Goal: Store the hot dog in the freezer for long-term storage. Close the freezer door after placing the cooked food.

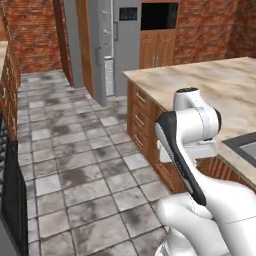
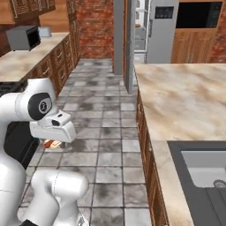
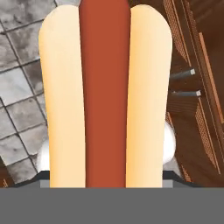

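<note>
Where the hand view looks along the gripper, the hot dog (image 3: 105, 96) lies lengthwise up the middle of the picture: two tan bun halves with the red sausage between them. Its lower end runs down to the bottom of the scene, and the white fingertips show at both sides of the bun, pressed against it. Grey floor tiles (image 3: 19, 87) show to its left, and brown cabinet fronts with two bar handles (image 3: 183, 83) to its right.

From the right base view, a small part of the hot dog (image 2: 52, 143) shows just under the white hand of the arm (image 2: 53, 126), low over the tiled floor; the gripper itself is covered by the hand, and its state cannot be told there.

Across the left base view, the arm (image 1: 192, 135) hides most of the hand and the food. Beyond it stands the marble-topped table (image 1: 220, 85), and at the far end of the aisle the freezer (image 1: 107, 45) stands with the freezer door (image 1: 96, 50) swung open, edge-on to the camera. A black display panel (image 1: 128, 14) sits on the neighbouring grey door. No writing can be read anywhere.

The right base view adds a sink (image 2: 203, 170) in the table and a microwave (image 2: 23, 37) on the far table.
</note>
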Motion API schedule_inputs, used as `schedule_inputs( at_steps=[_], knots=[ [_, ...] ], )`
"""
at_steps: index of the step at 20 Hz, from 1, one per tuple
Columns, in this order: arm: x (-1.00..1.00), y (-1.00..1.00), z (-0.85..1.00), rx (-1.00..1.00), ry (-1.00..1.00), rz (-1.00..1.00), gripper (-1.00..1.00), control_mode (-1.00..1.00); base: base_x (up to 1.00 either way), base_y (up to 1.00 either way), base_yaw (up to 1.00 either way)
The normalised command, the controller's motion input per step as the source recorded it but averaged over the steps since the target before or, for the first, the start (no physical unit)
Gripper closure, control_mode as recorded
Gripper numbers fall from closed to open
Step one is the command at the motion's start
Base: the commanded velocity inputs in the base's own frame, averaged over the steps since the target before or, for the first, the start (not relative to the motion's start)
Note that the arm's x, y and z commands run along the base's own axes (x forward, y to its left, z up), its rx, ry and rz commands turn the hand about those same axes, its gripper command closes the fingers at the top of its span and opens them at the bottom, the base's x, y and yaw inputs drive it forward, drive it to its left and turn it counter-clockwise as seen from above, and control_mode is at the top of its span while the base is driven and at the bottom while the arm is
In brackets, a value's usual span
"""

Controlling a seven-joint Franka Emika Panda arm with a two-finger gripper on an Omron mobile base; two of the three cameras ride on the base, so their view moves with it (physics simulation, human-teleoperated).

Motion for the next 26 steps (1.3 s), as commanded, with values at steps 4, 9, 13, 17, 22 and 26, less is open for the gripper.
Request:
schedule_inputs(
  at_steps=[4,9,13,17,22,26],
  knots=[
    [0.0,0.0,0.0,0.0,0.0,0.0,1.0,1.0,1.0,0.6,-0.18],
    [0.0,0.0,0.0,0.0,0.0,0.0,1.0,1.0,1.0,0.41,-0.12],
    [0.0,0.0,0.0,0.0,0.0,0.0,1.0,1.0,1.0,0.37,-0.03],
    [0.0,0.0,0.0,0.0,0.0,0.0,1.0,1.0,1.0,0.65,-0.08],
    [0.0,0.0,0.0,0.0,0.0,0.0,1.0,1.0,1.0,0.81,-0.23],
    [0.0,0.0,0.0,0.0,0.0,0.0,1.0,1.0,1.0,0.96,-0.28]
  ],
)
